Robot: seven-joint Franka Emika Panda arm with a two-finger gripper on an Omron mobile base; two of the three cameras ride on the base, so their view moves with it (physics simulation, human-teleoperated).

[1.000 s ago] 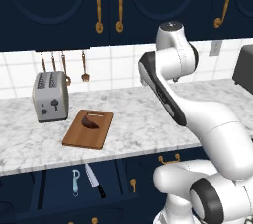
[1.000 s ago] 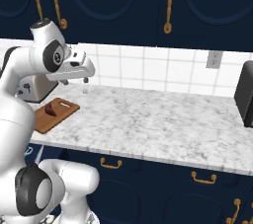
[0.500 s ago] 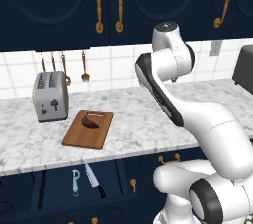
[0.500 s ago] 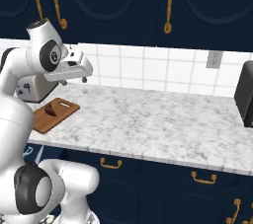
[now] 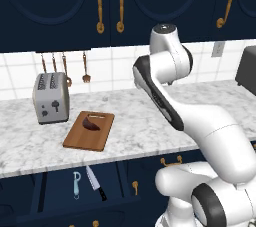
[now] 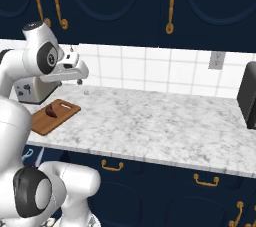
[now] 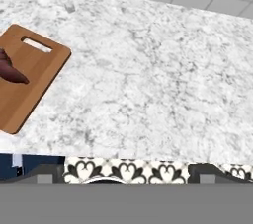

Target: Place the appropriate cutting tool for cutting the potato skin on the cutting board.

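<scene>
Right base view: gripper [image 6: 83,82] above marble counter [image 6: 165,126], jaws unclear, holding nothing

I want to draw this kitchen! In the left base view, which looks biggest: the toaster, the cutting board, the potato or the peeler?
1. Cutting board
2. Toaster, close behind the board
3. Peeler, slim but longer than the potato
4. Potato

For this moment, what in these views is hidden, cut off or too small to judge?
- Gripper: right base view shows it too small to tell open from shut.
- Cutting board: hand view's left edge cuts it off, along with part of the potato.
- Peeler beside the knife: left base view shows them too small to tell how sharp they are.
</scene>
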